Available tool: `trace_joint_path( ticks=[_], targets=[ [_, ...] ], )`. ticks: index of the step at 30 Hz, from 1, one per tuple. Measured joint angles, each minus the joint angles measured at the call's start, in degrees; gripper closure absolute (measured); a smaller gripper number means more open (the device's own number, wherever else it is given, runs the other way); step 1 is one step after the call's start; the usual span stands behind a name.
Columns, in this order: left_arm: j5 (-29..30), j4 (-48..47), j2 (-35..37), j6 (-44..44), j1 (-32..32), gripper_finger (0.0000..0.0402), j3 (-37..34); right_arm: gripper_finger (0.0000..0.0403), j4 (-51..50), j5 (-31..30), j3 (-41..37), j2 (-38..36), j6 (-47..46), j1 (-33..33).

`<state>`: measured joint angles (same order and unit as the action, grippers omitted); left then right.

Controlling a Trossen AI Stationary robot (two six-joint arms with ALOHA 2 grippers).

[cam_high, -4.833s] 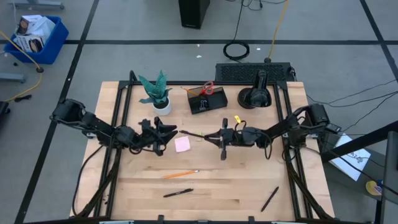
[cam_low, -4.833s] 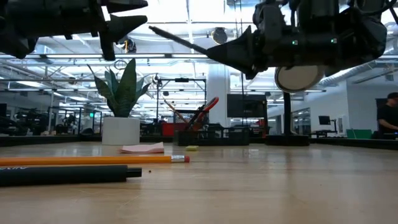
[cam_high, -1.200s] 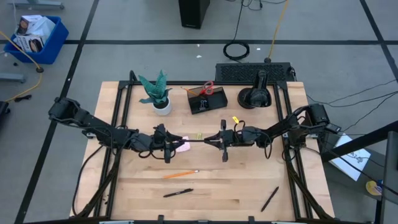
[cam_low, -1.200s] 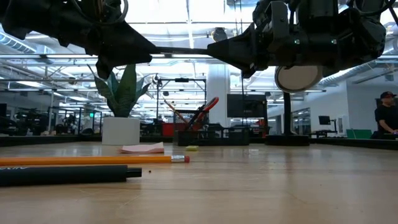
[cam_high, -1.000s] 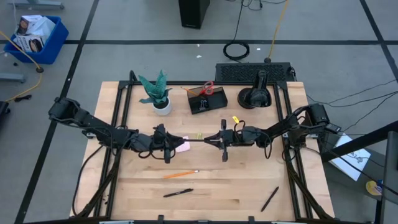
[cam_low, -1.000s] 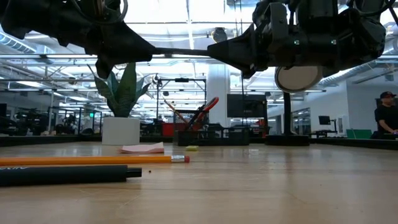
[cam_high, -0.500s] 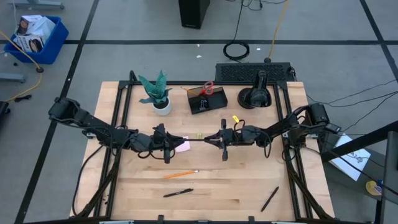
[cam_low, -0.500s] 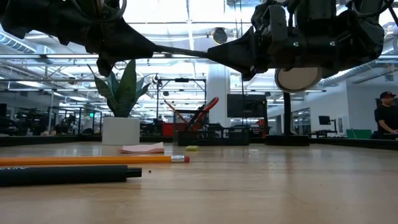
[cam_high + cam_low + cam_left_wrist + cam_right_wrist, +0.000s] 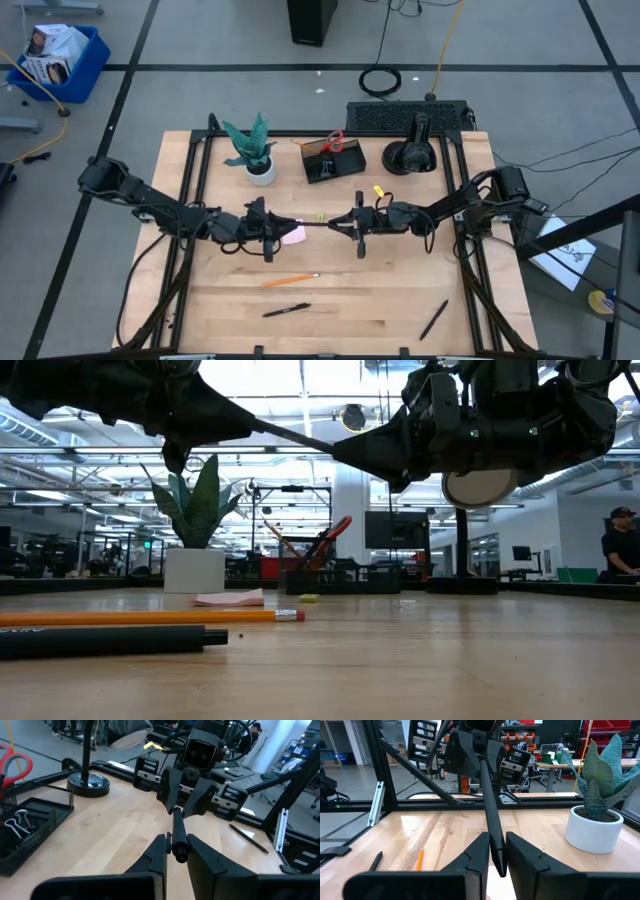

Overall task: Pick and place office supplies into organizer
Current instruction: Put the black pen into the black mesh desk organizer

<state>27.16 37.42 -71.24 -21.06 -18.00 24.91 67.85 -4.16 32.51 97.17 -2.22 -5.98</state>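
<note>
A black pen (image 9: 311, 224) hangs in the air over the table's middle, spanning between my two grippers. My left gripper (image 9: 287, 224) is shut on its left end and my right gripper (image 9: 336, 224) on its right end; both point level at each other. In the low view the pen (image 9: 296, 438) slants down from the left gripper (image 9: 246, 424) to the right gripper (image 9: 340, 450). The dark organizer (image 9: 328, 164) stands at the far middle with red-handled scissors (image 9: 335, 141) sticking up from it. A pink sticky-note pad (image 9: 294, 235) lies flat below the left gripper. My left gripper pinches the pen's left end (image 9: 178, 851) between its two fingers, coming level from the table's left, fingers along the pen. The pen is clear of the table. My right gripper has the pen's right end (image 9: 496, 854) between its two fingers, level from the table's right, fingers along the pen.
A teal plant in a white pot (image 9: 256, 158) stands far left, a black domed stand (image 9: 410, 155) far right. An orange pencil (image 9: 290, 281), a black pen (image 9: 286, 311) and another black pen (image 9: 433, 320) lie near the front. A yellow piece (image 9: 381, 192) lies by the right arm.
My left gripper has tipped and come down, and the pen's left end has come down with it. The pen was held by my right gripper alone and still slants down toward my right gripper, which has kept its place.
</note>
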Motion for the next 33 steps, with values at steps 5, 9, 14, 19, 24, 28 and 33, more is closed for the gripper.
trace_joint_path(
  ticks=[5,9,14,19,24,28,33],
  targets=[
    [0.00,0.05,0.00,-0.26,0.00,0.0355,0.00,0.0352,-0.38,0.00,0.00,0.00,0.17,0.00],
    [0.06,0.54,0.00,-0.15,0.00,0.0352,0.00,0.0343,-0.37,0.00,0.00,0.00,0.56,0.00],
    [0.96,0.57,0.00,-0.02,-0.02,0.0352,0.00,0.0327,-0.92,-0.02,0.00,0.00,0.99,0.00],
    [1.33,0.56,0.00,0.01,-0.02,0.0351,0.00,0.0314,-2.54,-0.11,0.00,0.00,1.20,0.00],
    [1.44,0.56,0.00,0.05,-0.03,0.0351,0.00,0.0309,-2.97,-0.13,0.00,0.00,1.38,0.00],
    [1.89,0.60,0.00,0.13,-0.04,0.0351,0.00,0.0309,-3.50,-0.16,0.00,0.00,1.25,-0.03],
    [2.48,0.60,0.00,0.39,-0.13,0.0351,0.02,0.0306,-7.02,-0.02,0.00,0.00,-0.15,-0.15]
  ],
)
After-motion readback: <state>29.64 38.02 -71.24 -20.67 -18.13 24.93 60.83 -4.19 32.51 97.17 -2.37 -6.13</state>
